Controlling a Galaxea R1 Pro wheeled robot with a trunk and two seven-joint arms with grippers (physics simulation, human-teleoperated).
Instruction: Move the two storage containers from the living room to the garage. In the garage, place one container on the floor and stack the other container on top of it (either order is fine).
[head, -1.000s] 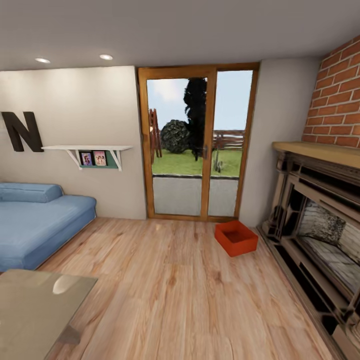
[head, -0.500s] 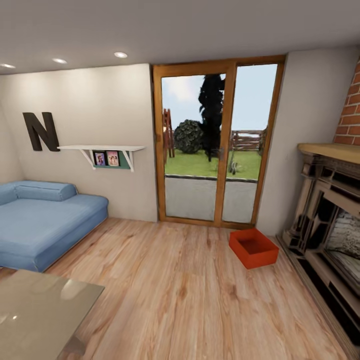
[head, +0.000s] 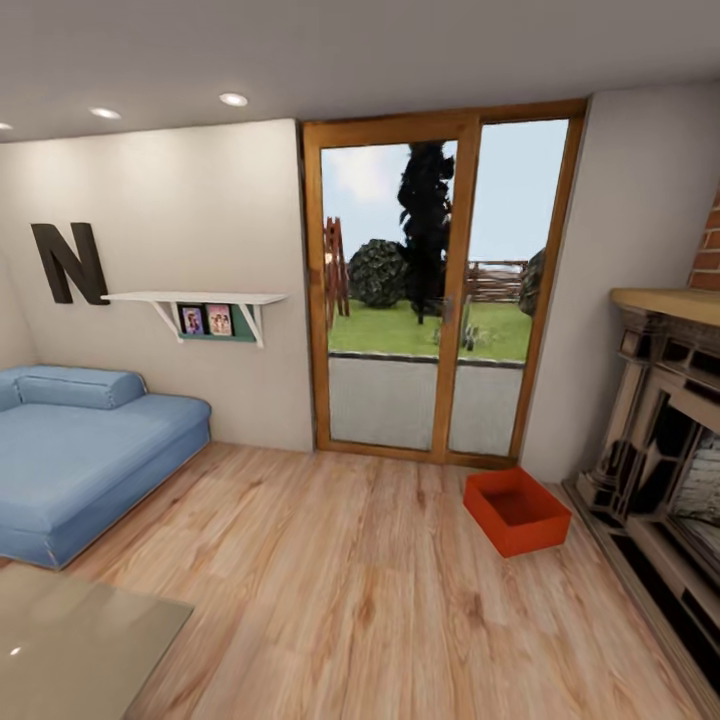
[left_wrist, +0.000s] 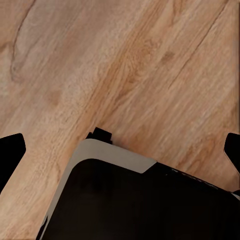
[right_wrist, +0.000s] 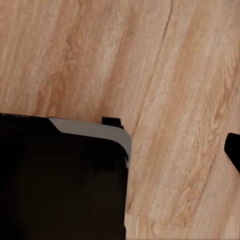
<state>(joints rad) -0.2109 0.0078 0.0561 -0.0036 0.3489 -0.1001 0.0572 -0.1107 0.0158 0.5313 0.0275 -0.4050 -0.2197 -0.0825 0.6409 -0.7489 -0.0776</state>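
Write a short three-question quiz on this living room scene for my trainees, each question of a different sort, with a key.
1. True or false: the orange-red bin rests on the wood floor.
2. Multiple choice: what stands closest to the bin? A) the blue sofa B) the glass door and the fireplace C) the wall shelf
3. Fill in: the big dark letter on the wall is ___.

Key: 1 true. 2 B: the bin sits in the corner between the door and the fireplace. 3 N.
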